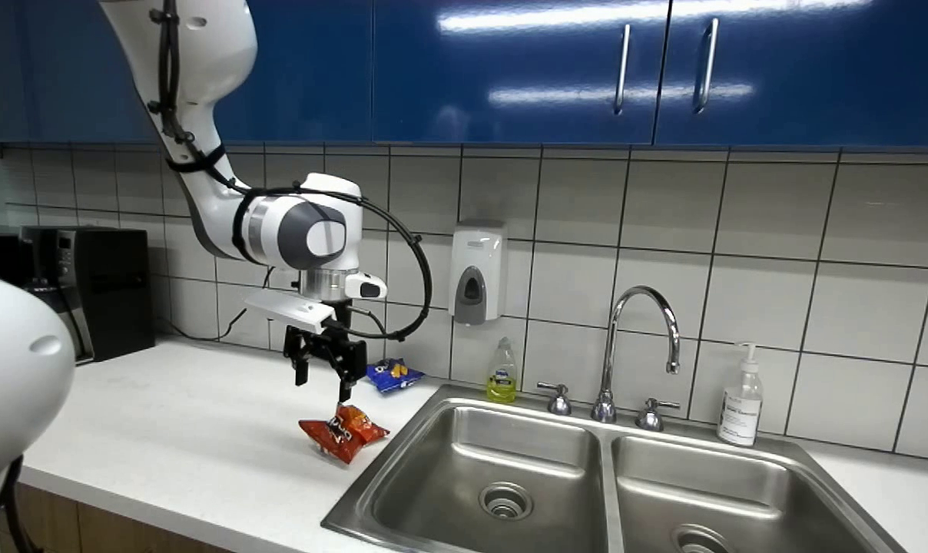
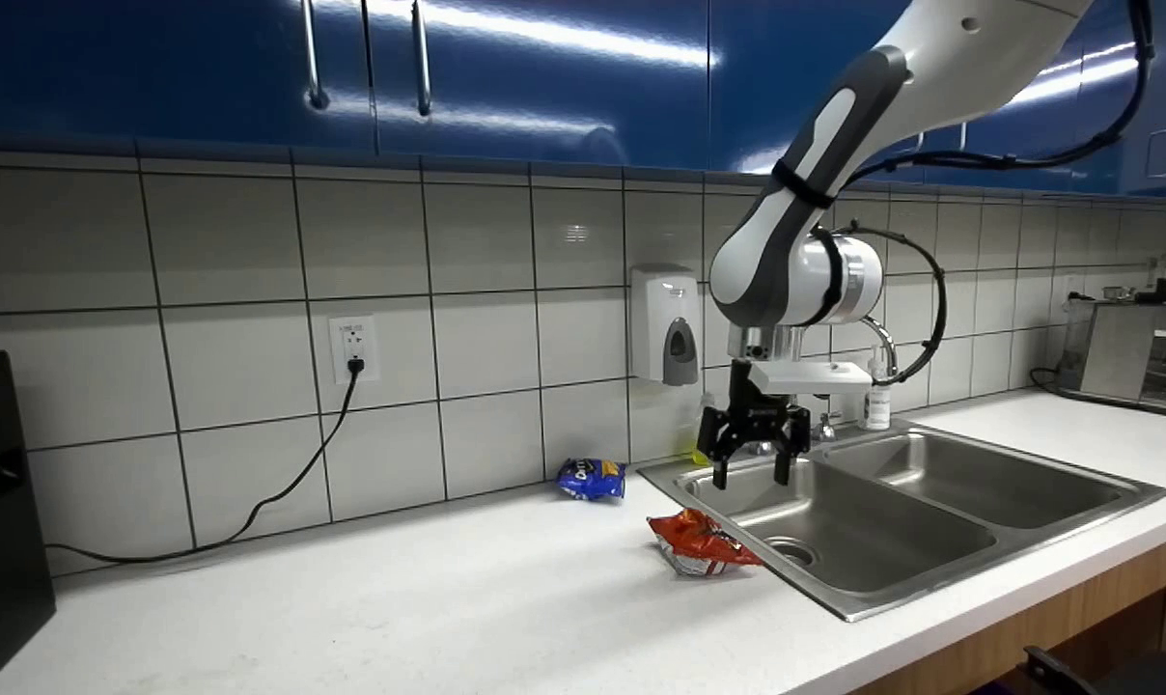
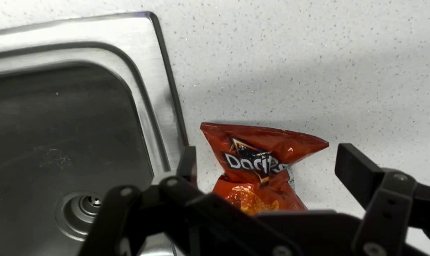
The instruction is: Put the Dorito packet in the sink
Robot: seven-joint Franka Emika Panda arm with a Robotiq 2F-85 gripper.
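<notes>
The Dorito packet (image 1: 345,434), a crinkly red-orange bag, lies on the white counter beside the sink's edge. It also shows in an exterior view (image 2: 701,542) and in the wrist view (image 3: 250,160), where its lower part is hidden behind the gripper. The steel double-basin sink (image 1: 610,491) shows in both exterior views (image 2: 858,603); one basin's corner and drain show in the wrist view (image 3: 156,89). My gripper (image 1: 324,386) is open and empty, pointing down above the packet, not touching it. In the wrist view its fingers (image 3: 268,160) stand apart on either side of the packet.
A small blue bag (image 1: 393,375) lies by the tiled wall. A chrome faucet (image 1: 610,353), a yellow-green soap bottle (image 1: 502,372) and a pump bottle (image 1: 740,403) stand behind the basins. A dispenser (image 1: 478,273) hangs on the wall. A black machine (image 1: 103,284) stands on the counter.
</notes>
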